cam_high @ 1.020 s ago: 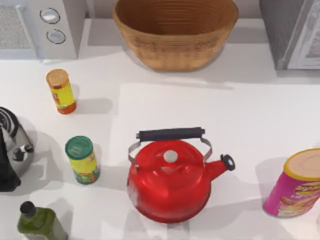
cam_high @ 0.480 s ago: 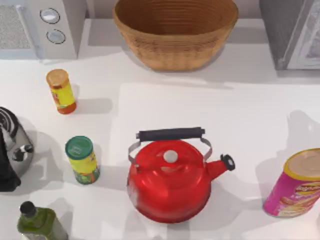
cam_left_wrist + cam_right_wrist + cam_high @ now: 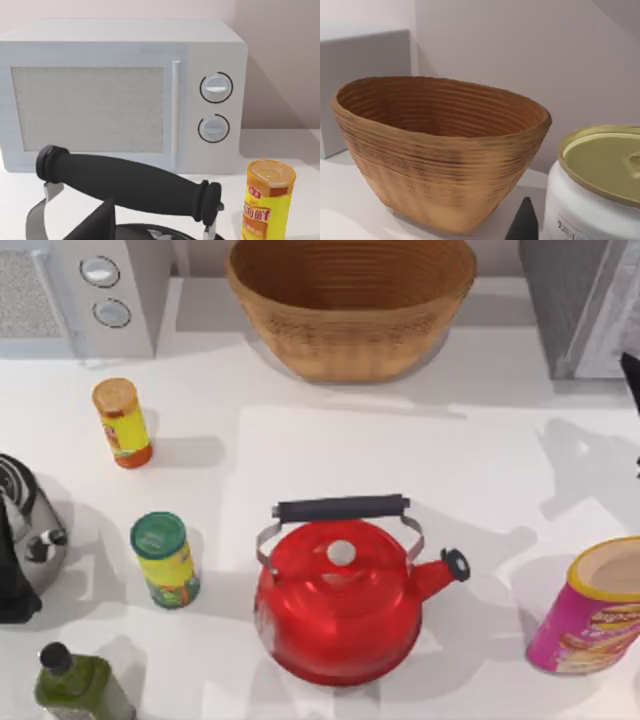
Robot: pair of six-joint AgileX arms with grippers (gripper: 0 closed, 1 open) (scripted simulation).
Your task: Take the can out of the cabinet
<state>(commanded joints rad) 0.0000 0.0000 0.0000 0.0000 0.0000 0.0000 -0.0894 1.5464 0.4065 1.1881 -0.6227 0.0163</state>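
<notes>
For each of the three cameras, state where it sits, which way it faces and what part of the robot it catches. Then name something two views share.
Top view: above the table, looking down on the red kettle; dark piece at the right edge, likely the right arm.
Left wrist view: on the left arm, facing the microwave; left gripper in front.
Right wrist view: on the right arm, facing the basket, the can close by; right gripper in front.
Shared: basket, top and right wrist views.

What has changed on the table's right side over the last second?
A dark part of the right arm has come in at the top view's right edge, beside the cabinet, and new shadows fall on the table there. The red kettle, basket and pink tube stayed put.
</notes>
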